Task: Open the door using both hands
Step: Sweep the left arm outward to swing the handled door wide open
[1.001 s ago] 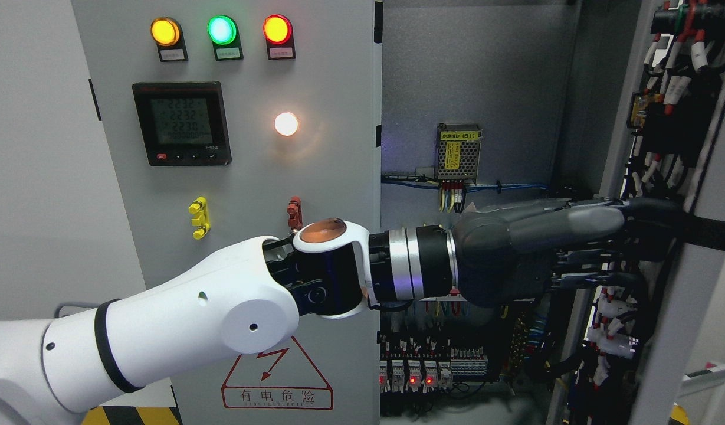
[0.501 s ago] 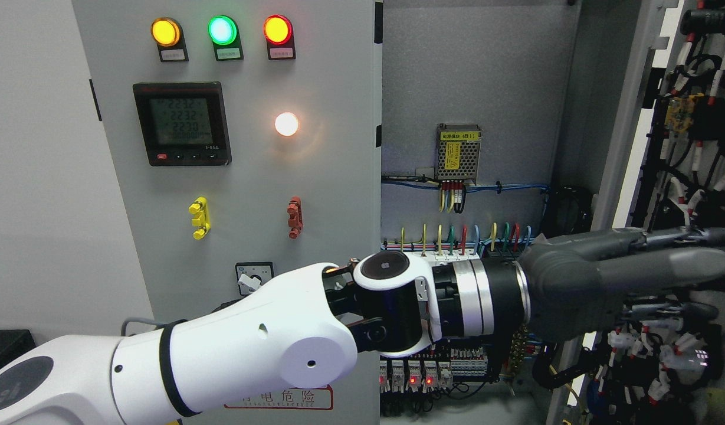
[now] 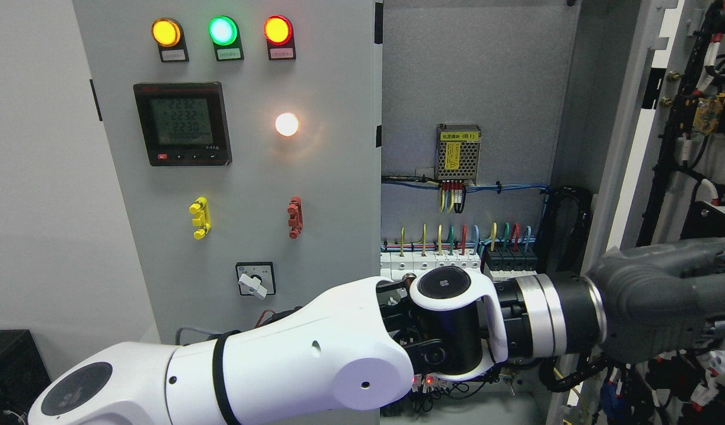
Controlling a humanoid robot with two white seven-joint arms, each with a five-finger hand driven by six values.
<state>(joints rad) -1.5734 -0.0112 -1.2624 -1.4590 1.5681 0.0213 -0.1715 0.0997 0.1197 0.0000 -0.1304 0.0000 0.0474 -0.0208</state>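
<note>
The cabinet's right door [image 3: 692,177] stands swung wide open at the picture's right, its inner side full of black wiring and white connectors. My left arm [image 3: 291,372] comes in from the lower left and reaches across the open cabinet to that door. Its grey left hand [image 3: 675,301] lies against the door's inner side at the lower right and runs off the picture's right edge. The left door [image 3: 250,177] is closed, with three lit lamps, a meter and a rotary switch on it. My right arm is not in view.
Inside the cabinet [image 3: 468,71] are a grey back plate, a meshed power supply [image 3: 458,154] and a row of breakers [image 3: 456,262] with coloured wires. A black box [image 3: 8,372] sits at the lower left. The right door's edge [image 3: 630,153] slants beside the opening.
My left arm has dropped lower and pushed further right. The right door has swung wider, and my lowered arm uncovers the breaker row and more of the cabinet's inside.
</note>
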